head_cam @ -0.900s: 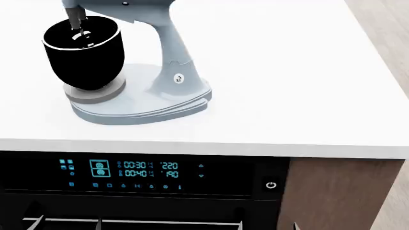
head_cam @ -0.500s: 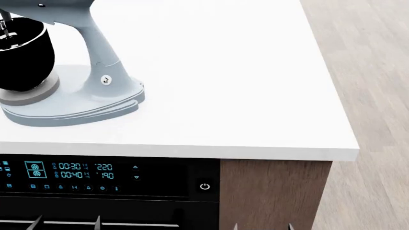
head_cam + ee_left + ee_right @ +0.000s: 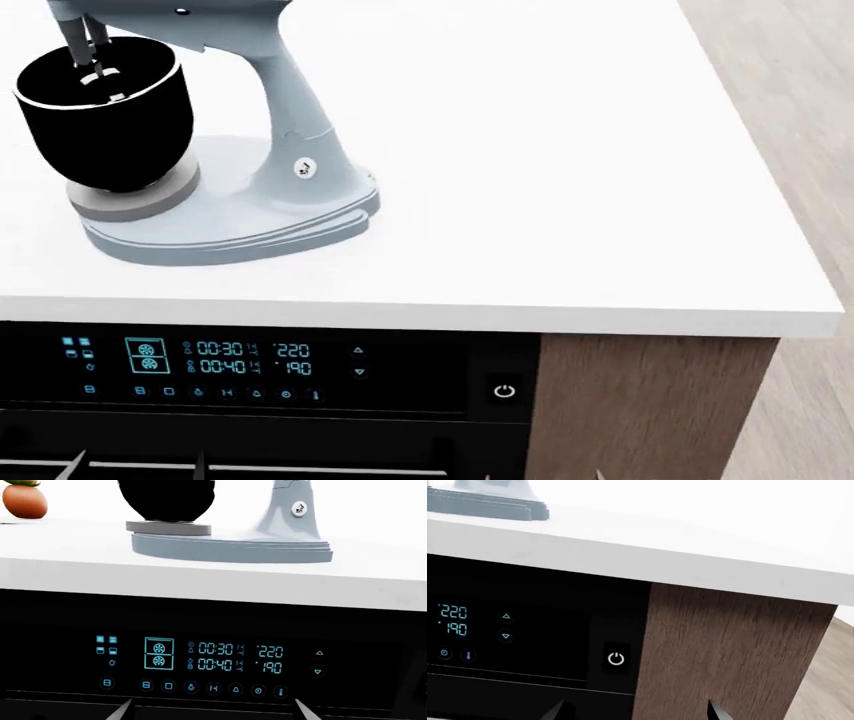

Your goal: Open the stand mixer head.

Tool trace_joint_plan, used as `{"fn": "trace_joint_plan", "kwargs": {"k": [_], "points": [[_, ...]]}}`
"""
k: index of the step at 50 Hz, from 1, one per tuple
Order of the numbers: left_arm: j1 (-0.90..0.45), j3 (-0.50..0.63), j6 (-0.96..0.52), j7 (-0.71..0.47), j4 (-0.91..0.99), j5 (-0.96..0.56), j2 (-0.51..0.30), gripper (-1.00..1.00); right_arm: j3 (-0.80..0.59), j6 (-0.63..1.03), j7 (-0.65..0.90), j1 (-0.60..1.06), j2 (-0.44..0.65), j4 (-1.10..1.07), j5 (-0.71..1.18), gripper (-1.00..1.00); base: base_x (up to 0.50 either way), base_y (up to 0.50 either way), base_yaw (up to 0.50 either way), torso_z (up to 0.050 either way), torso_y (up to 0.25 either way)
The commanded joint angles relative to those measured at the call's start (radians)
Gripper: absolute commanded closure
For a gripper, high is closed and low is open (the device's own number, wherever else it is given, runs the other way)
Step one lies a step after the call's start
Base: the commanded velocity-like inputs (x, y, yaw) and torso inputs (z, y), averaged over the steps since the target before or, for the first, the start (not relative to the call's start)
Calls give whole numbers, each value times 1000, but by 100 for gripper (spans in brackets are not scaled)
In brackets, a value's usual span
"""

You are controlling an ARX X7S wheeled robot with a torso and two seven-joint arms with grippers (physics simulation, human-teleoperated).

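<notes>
1. Change of view. A moment earlier the head view sat further right, with the mixer cropped at the left edge; it has now swung back left, so the black mixing bowl [image 3: 100,115] and most of the pale blue base with neck [image 3: 287,170] are framed again. The mixer itself appears not to have moved on the white worktop [image 3: 561,200].
2. Task object. The stand mixer head [image 3: 200,22] lies at the far left of the worktop, above the bowl, with its beater shaft [image 3: 83,45] reaching down into it. The head looks lowered, so opening is judged not yet begun.
3. Meaning for the task. The re-aiming reads as positioning for an approach; no arm is near the mixer.
4. Hidden or cropped. Most of the head is cut off by the top edge of the head view, and the left wrist view shows only bowl bottom and base. Both wrist cameras face the oven control panel [image 3: 213,660] below the worktop edge.
5. Jaws. Only thin pale tips show at the bottom of each wrist view, set well apart; both pairs seem wide and hold nothing.
</notes>
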Motion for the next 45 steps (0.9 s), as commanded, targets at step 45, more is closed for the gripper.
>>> {"fn": "trace_joint_plan", "kwargs": {"k": [45], "points": [[-6,48,27,-51,-8,-46,-42,-100,-37,-5,21,19,33,23,98,-100,0,269,0,0,0]]}}
